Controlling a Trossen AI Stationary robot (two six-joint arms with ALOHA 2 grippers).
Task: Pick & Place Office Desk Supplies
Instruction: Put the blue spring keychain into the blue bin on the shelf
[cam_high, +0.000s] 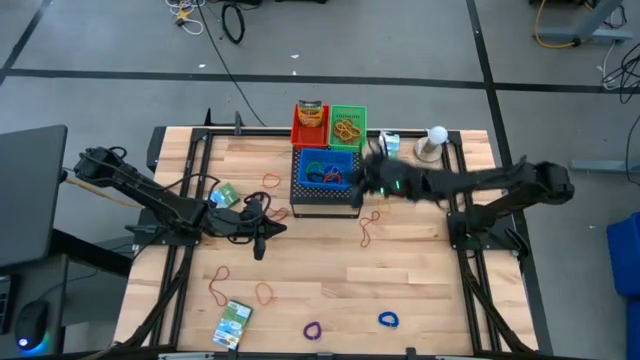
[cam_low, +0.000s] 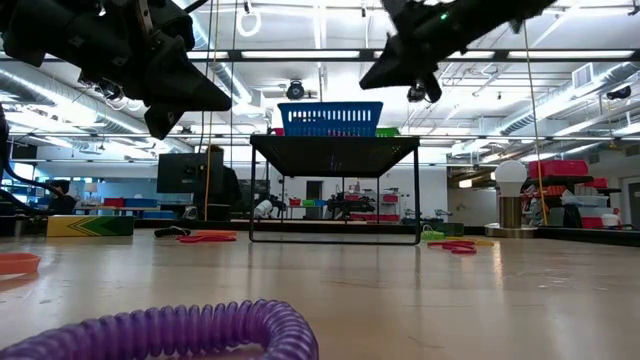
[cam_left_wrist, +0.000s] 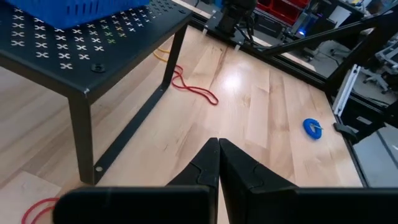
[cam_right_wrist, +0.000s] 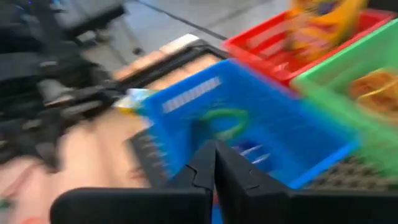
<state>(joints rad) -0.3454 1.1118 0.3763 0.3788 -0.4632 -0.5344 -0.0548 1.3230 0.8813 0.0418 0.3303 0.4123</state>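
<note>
Three baskets stand at the table's far middle: a red basket, a green basket and a blue basket, the blue one on a black perforated stand. Coloured loops lie in the blue basket. Thin rubber bands lie scattered on the wood, with a purple loop and a blue loop near the front edge. My right gripper is shut, blurred, in the air at the blue basket's right side. My left gripper is shut above the table, left of the stand, with nothing in it.
Green-white boxes lie at the left, the front left and the far right. A white ball on a stand is at the far right. More bands lie at the front left. Bare wood spreads across the table's middle and right.
</note>
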